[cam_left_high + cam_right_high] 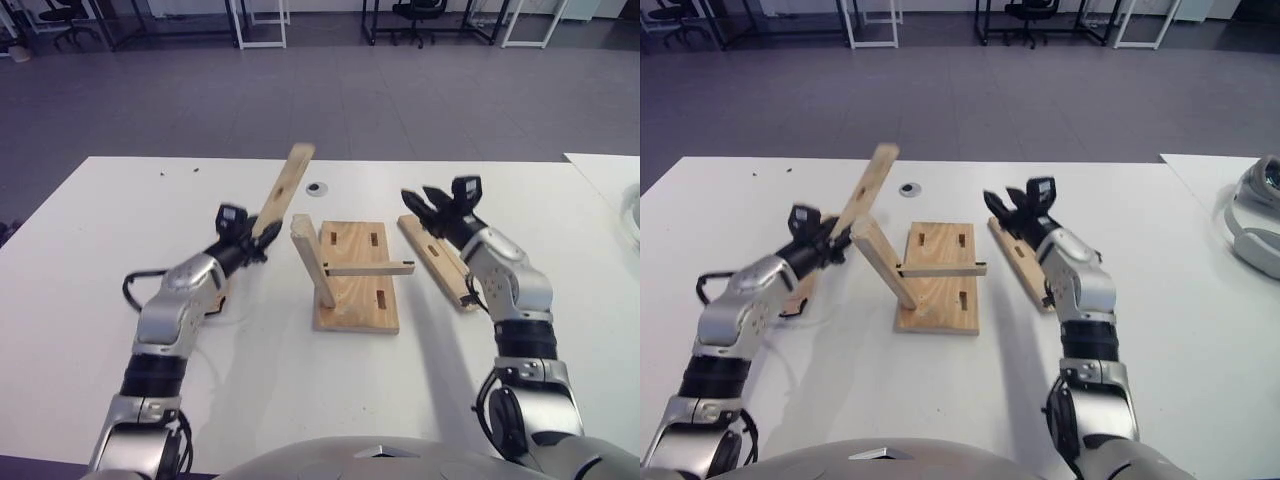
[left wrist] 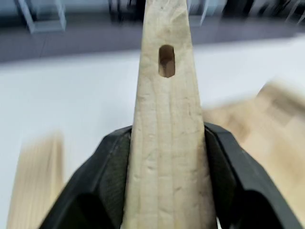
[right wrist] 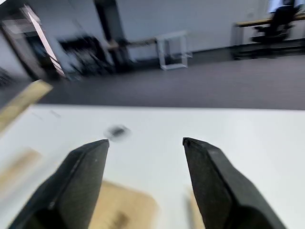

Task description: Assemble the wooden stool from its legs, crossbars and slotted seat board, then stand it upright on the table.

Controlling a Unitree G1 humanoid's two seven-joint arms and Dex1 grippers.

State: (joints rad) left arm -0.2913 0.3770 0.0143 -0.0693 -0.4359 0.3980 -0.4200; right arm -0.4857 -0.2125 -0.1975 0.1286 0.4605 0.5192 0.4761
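My left claw [image 1: 258, 236] is clamped on a slotted leg [image 1: 286, 185], which tilts up left of centre. My right claw [image 3: 145, 142] is partly open and holds nothing, over the upper end of a plank [image 1: 445, 270] lying right of the seat [image 1: 360, 305]. At mid-frame another leg [image 1: 310, 262] with a crossbar [image 1: 372, 268] leans on the seat, on the white surface [image 1: 110, 220].

Held leg [image 2: 167, 143] pale wood, faint grain; seat board [image 1: 352, 310] same; table [image 1: 110, 210] white.
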